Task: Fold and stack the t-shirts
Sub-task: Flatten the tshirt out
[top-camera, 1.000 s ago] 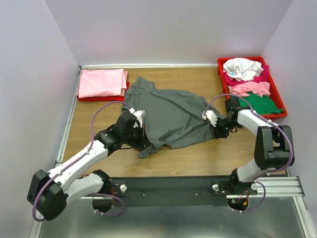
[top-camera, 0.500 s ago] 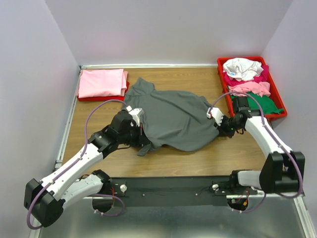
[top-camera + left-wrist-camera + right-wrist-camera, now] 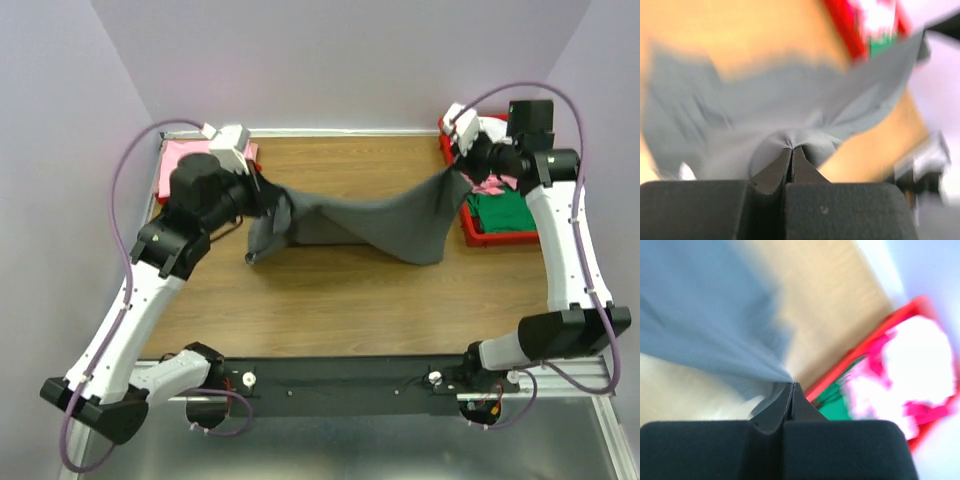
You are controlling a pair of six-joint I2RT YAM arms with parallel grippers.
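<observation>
The dark grey t-shirt (image 3: 370, 225) hangs stretched in the air between both grippers, sagging in the middle above the wooden table (image 3: 340, 300). My left gripper (image 3: 268, 193) is shut on its left end, high at the back left; the left wrist view shows the grey cloth (image 3: 790, 115) bunched at the closed fingertips (image 3: 791, 148). My right gripper (image 3: 462, 168) is shut on the right end, high by the red tray; the right wrist view shows cloth (image 3: 705, 325) pulled taut from the closed tips (image 3: 792, 384). Both wrist views are blurred.
A red tray (image 3: 492, 236) at the back right holds loose white, pink and green shirts (image 3: 500, 212); it also shows in the right wrist view (image 3: 875, 335). A folded pink shirt (image 3: 178, 158) lies at the back left, partly hidden by the left arm.
Both arms have risen and moved back and apart, lifting the grey t-shirt off the table. It now hangs stretched between them instead of lying spread flat.
</observation>
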